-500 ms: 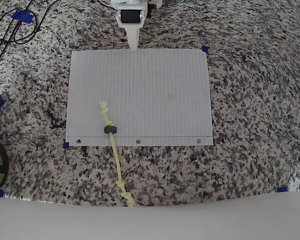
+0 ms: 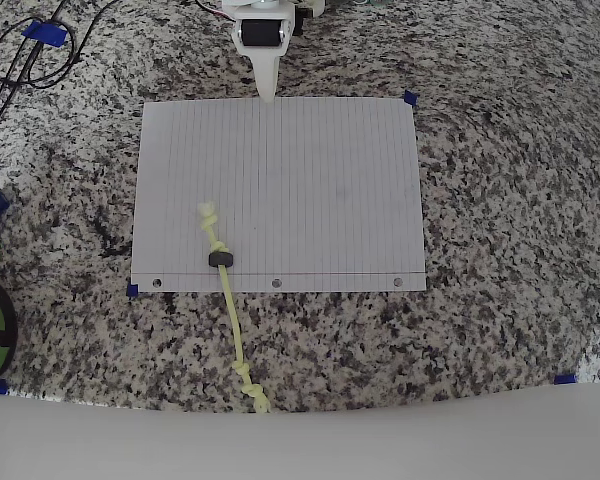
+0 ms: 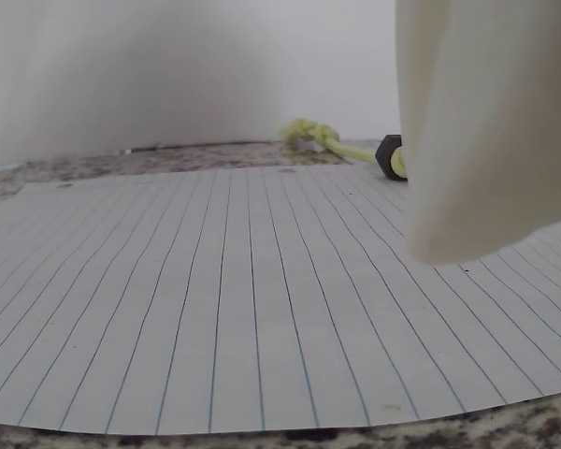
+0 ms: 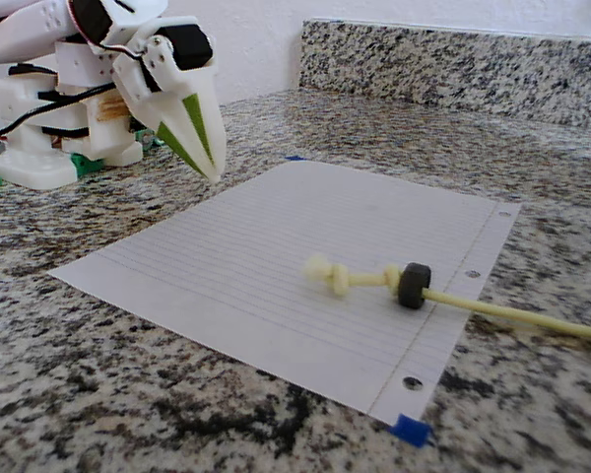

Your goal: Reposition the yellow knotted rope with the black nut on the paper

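Pressed together, the gripper's point(image 4: 209, 169) jaws hung empty above the paper's point(image 2: 320, 170) far edge. Well apart from them, the yellow knotted rope point(image 2: 229, 310) lay half off the sheet, black nut point(image 2: 221, 259) just inside the punched edge. A good grasp would pinch beside that nut.

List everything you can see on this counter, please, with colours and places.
paper: one, white lined, flat mid-counter, punched holes along its near edge in the overhead view.
rope: one, pale yellow, knotted; one end on the paper, the rest trailing onto the counter.
nut: one, black, threaded on the rope near the paper's holed edge.
tape: several bits, blue, at the paper's corners and about the counter.
cables: black, top left overhead.
counter: speckled granite.
gripper: one, white, jaws together, above the paper's far edge.
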